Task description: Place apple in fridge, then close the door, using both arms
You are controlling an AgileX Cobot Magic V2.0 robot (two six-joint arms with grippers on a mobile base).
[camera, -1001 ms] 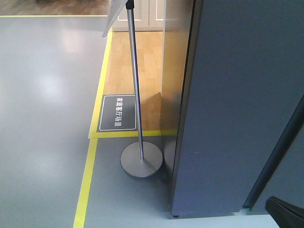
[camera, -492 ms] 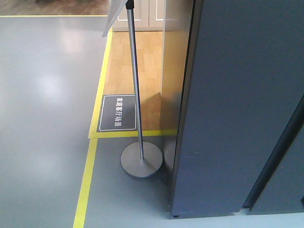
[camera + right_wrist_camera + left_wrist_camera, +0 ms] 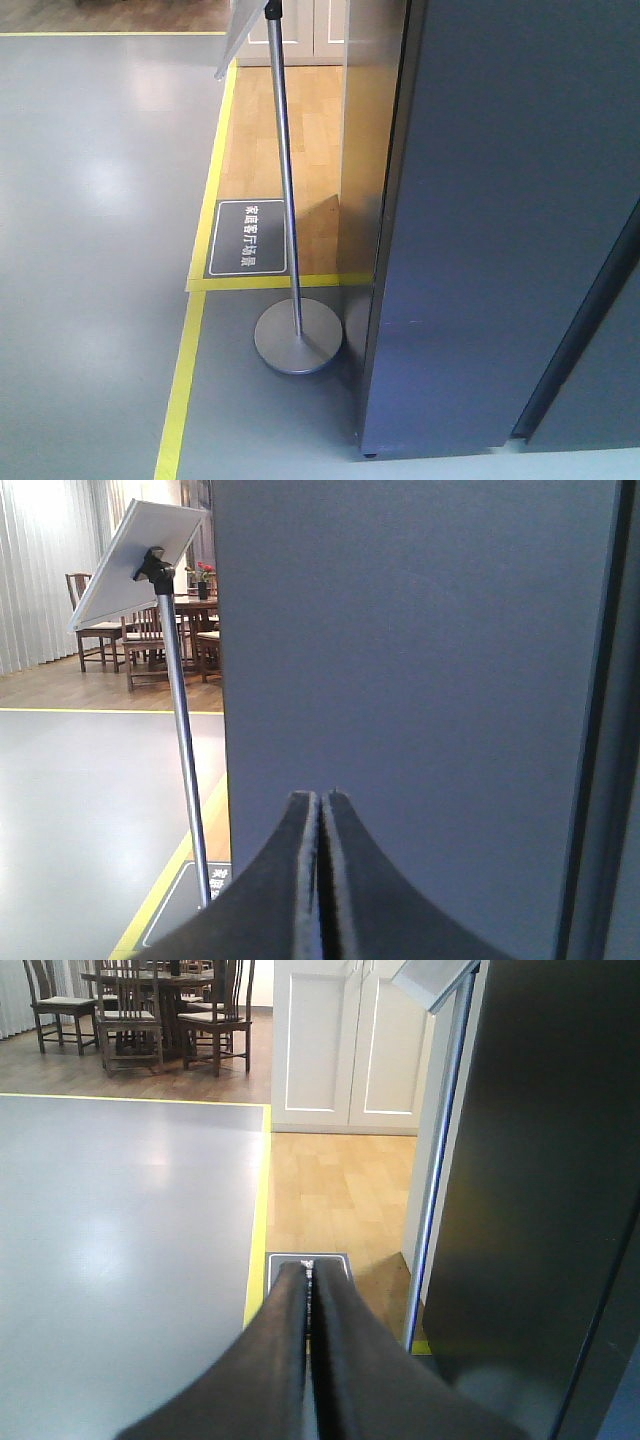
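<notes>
The fridge fills the right of the front view as a tall dark blue-grey face with a black seam near its right edge. Only the dark outer side of the door shows, and no white interior is in sight. The apple is out of view in every frame. My left gripper is shut with nothing in it, held above the floor just left of the fridge. Close before the dark panel, my right gripper is shut and empty too. Neither arm shows in the front view.
A thin silver sign pole on a round base stands just left of the fridge, its white board tilted on top. Yellow floor tape borders a wooden floor patch. White cabinets and dining chairs stand further back.
A black arm part at the bottom right corner of the front view has drawn back out of sight. The fridge and sign pole have not moved.
</notes>
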